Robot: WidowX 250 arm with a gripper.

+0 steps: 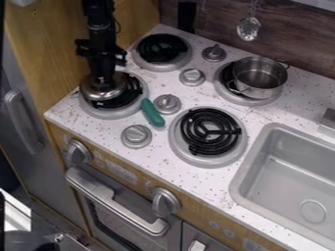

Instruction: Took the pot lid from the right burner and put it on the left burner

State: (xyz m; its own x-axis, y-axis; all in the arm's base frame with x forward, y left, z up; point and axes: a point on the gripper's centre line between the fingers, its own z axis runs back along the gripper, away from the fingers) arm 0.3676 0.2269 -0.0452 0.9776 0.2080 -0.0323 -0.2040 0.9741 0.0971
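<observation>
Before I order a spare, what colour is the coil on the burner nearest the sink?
Black; the burner coil shows best in the camera view.

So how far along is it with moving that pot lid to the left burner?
Nearly done, it seems: the front right burner shows its whole coil, and the lid is over the front left burner, off-centre. In hand: the gripper is right at the lid's top. Likely left: any final lowering, then backing away.

Soft light, faint shadows, pale glints on the oven handle (pixel 116 205)
</observation>
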